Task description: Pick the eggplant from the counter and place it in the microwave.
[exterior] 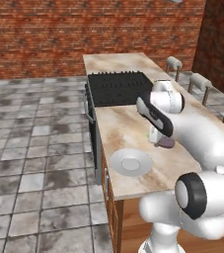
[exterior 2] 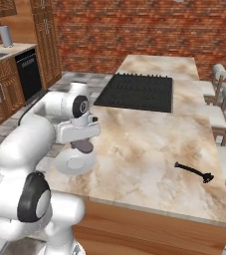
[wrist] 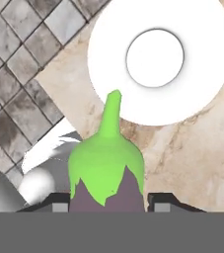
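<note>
Above the beige marbled stone counter (exterior 2: 149, 144), near its front corner, the white arm's two-finger gripper (wrist: 107, 201) is closed on the small dark purple eggplant with a green stem cap (wrist: 107, 165). The 2 dark fingertips (wrist: 162, 200) press its sides while the stem points away from the hand, likely so the body sits firmly for carrying. It hangs lifted off the stone, just beside the round white plate (exterior: 130, 163). A black cooktop (exterior 2: 137, 92) lies farther along, and a small black utensil (exterior 2: 194, 171) rests well apart. No brands, labels or writing can be read anywhere.
</note>
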Motion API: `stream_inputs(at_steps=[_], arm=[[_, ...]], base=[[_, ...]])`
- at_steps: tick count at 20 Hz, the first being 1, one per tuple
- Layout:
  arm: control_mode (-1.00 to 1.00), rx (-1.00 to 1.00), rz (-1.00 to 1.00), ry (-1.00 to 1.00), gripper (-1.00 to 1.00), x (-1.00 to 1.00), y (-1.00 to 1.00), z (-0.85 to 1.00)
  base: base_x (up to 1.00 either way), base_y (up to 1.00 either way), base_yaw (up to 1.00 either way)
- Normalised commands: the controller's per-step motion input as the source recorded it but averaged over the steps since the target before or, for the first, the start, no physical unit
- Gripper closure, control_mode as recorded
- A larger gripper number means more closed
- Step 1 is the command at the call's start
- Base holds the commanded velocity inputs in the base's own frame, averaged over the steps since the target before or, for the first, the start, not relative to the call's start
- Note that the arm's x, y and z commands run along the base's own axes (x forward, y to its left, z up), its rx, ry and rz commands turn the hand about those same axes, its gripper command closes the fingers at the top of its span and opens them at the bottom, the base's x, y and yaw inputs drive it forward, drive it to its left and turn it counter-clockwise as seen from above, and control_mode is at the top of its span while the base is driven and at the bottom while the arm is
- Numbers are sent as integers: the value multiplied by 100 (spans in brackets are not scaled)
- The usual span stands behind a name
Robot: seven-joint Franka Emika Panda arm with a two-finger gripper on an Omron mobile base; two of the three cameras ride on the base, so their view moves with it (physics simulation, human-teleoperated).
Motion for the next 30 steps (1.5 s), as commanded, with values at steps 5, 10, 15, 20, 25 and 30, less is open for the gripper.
stream_inputs(at_steps=[5,10,15,20,25,30], arm=[[-100,0,-25,-15,100,-100,-7,52],[-100,0,-31,-1,100,-100,-8,40],[-100,0,-31,-9,100,-100,-8,33],[-100,-1,-22,-9,100,-81,-3,20],[-100,0,0,0,100,0,0,0],[100,0,0,1,100,-7,0,-2]], base=[[0,0,0],[0,0,0],[0,0,0],[0,0,0],[0,0,0],[-70,-12,-20]])
